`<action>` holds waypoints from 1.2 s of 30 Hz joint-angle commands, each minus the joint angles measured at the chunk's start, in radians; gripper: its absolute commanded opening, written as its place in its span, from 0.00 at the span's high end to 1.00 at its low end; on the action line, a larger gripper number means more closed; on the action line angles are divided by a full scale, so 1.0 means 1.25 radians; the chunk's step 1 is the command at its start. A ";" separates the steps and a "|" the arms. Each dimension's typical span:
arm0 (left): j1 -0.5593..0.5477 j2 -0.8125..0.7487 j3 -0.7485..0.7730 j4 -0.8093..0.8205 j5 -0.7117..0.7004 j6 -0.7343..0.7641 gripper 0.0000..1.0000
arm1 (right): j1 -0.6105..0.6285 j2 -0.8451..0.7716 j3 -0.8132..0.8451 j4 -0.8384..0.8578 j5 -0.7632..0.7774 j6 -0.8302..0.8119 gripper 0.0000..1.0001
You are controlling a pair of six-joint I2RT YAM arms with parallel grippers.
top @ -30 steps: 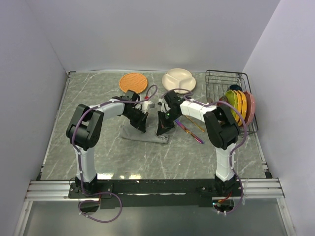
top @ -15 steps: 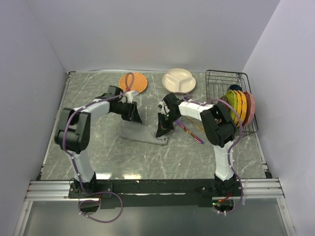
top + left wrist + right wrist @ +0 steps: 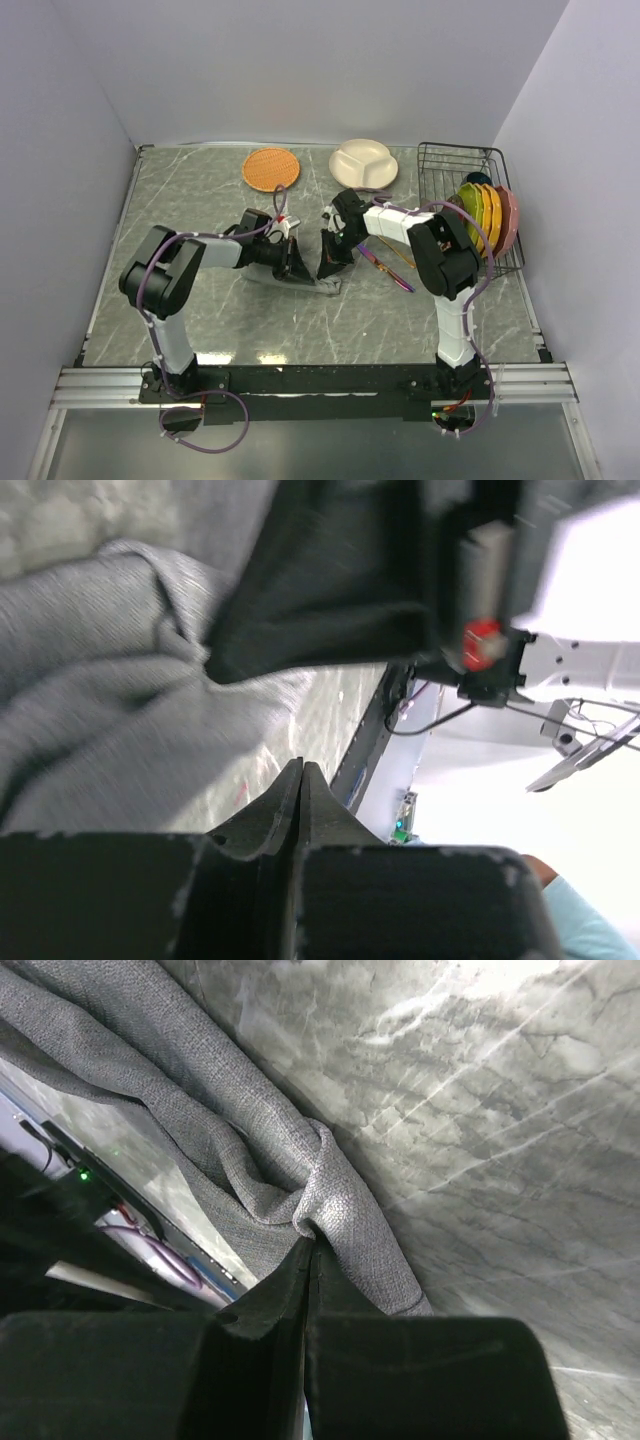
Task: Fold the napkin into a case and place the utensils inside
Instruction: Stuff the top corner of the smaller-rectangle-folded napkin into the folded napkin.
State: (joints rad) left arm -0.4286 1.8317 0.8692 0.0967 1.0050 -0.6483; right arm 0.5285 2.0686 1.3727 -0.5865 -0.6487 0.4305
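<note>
We take the wire dish rack (image 3: 440, 165) as our mark; it stands at the table's (image 3: 200, 210) far right with coloured plates (image 3: 487, 215) on edge inside it. The napkin (image 3: 330, 288) lies well to the left of the rack, level with its near corner, as a crumpled grey strip lying mostly to the left of the two claws' tips. The right gripper (image 3: 326, 268) is at the end of the strip closer to the rack. In its wrist view we see its fingers pressed together, with a gathered fold of the napkin (image 3: 200, 1110) running into the tips of the right gripper (image 3: 308, 1245), so it is pinching the cloth. The left gripper (image 3: 293, 268) has its fingertips beside the right one's, near the same end of the strip. In its own view the left gripper (image 3: 300, 772) has its fingers pressed together, and the rumpled napkin (image 3: 90, 680) lies just beyond and to one side. We cannot tell whether any cloth is caught between them. The purple knife (image 3: 400, 281) and the gold spoon (image 3: 402, 260) lie bare on the table between the napkin and the rack, close to the rack's near-left corner and partly under the right arm. A cream divided plate (image 3: 364, 162) is just left of the rack's far side, and a round orange woven mat (image 3: 271, 169) lies farther left again.
</note>
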 commanded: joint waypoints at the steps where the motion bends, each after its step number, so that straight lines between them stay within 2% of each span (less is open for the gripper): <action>1: -0.013 0.041 0.023 0.102 -0.022 -0.077 0.97 | -0.006 -0.051 -0.023 0.013 0.049 -0.001 1.00; 6: -0.012 0.087 0.019 0.126 -0.047 -0.107 0.98 | -0.015 -0.099 -0.045 0.004 0.058 -0.014 1.00; 12: -0.012 0.098 0.036 0.147 -0.055 -0.126 0.93 | -0.022 -0.113 -0.067 -0.007 0.067 -0.029 1.00; 15: -0.018 0.101 0.059 0.113 -0.071 -0.112 0.92 | -0.025 -0.113 -0.069 -0.004 0.069 -0.034 1.00; 20: -0.036 0.101 0.074 0.107 -0.093 -0.116 0.85 | -0.028 -0.118 -0.062 0.008 0.064 -0.029 1.00; 31: -0.042 0.159 0.119 0.070 -0.120 -0.132 0.91 | -0.049 -0.134 -0.064 0.026 0.037 -0.008 1.00; 36: -0.047 0.190 0.143 0.100 -0.107 -0.151 0.92 | -0.047 -0.121 -0.086 0.025 0.023 0.009 1.00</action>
State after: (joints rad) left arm -0.4797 2.0338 1.0016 0.1940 0.8761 -0.8074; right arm 0.4732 1.9652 1.2984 -0.5682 -0.5961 0.4156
